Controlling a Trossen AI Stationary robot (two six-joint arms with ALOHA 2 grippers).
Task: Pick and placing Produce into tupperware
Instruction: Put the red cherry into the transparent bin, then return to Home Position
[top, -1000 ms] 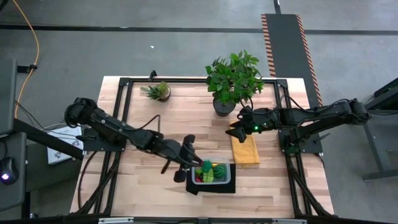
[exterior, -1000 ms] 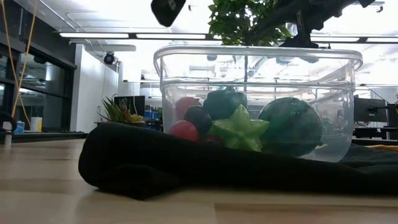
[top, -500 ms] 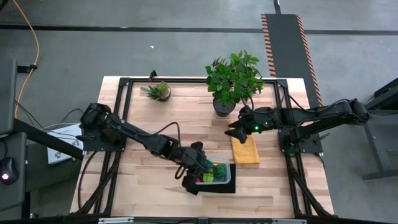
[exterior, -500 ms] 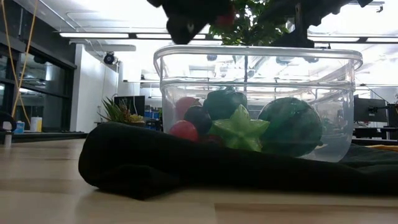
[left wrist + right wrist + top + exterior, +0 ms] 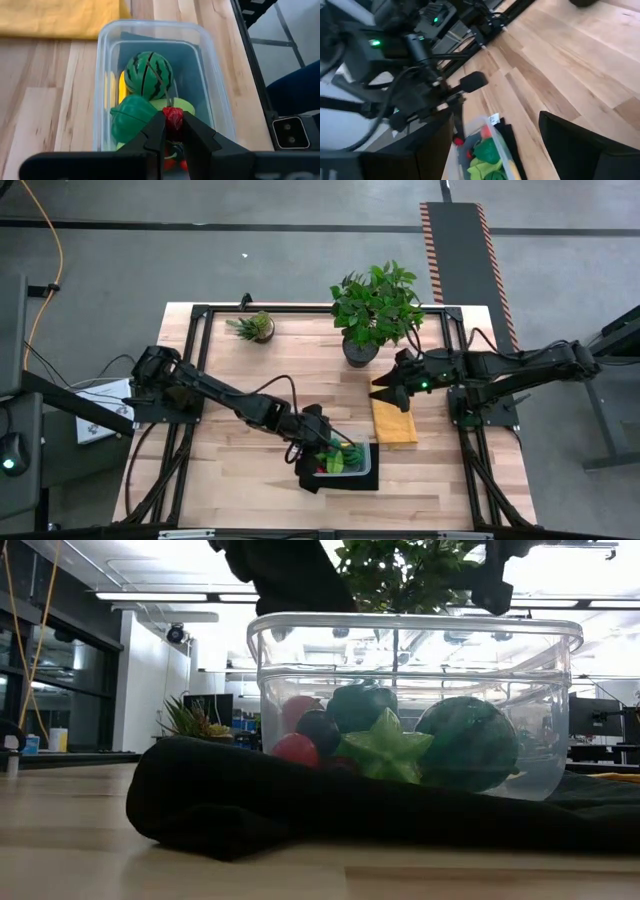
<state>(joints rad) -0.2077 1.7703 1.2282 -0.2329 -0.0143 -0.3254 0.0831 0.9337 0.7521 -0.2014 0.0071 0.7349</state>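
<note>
The left gripper point(image 5: 174, 131) pinches a small red piece of produce point(image 5: 174, 116) between its two dark fingers point(image 5: 155, 134), held over the open tupperware point(image 5: 210, 75). In the high view this left gripper point(image 5: 318, 438) sits just below the middle of the frame, at the container's left end, with its arm reaching in from the left side of the table point(image 5: 240, 370).

Inside the tupperware point(image 5: 364, 463) lie a striped watermelon point(image 5: 148, 75), a green pepper point(image 5: 131, 119) touching it, and something yellow point(image 5: 122, 86) along the wall. The low view shows the tupperware point(image 5: 415, 635) in the centre of the frame resting on a black mat point(image 5: 200, 795), with a green star-shaped piece point(image 5: 388, 752), a watermelon point(image 5: 467, 743), a dark berry point(image 5: 318, 727) and a red piece point(image 5: 296, 749) against its clear wall.

The right gripper point(image 5: 385, 389) waits right of centre in the high view, above the upper end of a yellow cloth point(image 5: 395, 423), with its fingers spread apart. A leafy potted plant point(image 5: 375, 305) stands in the upper middle of the frame and a smaller plant point(image 5: 254, 327) to its left.
</note>
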